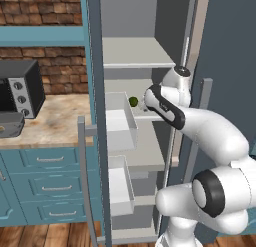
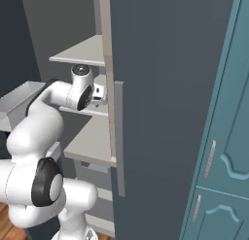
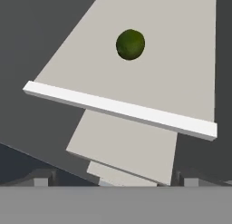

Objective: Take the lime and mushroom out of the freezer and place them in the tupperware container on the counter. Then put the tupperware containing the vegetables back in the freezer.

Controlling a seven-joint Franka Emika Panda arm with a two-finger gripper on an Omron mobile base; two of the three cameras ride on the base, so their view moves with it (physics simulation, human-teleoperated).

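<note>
The freezer (image 1: 150, 51) is seen with its door open, and the arm is reached in at the middle shelf (image 3: 181, 60). The lime (image 3: 130, 45) is seen lying alone on that shelf, beyond its white front lip, apart from the fingers (image 3: 41, 180), which are spread wide and hold nothing. The tupperware container (image 1: 10, 125) is set on the tabletop (image 1: 57, 121) at far left, in front of a black toaster oven (image 1: 20, 88).

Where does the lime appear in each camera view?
Left base view: lime on a freezer shelf, just left of the arm's wrist.
Right base view: not in it.
Hand view: lime upper centre, beyond the shelf's white front edge.
Shared landmark: the pale grey freezer shelf under the lime.
</note>
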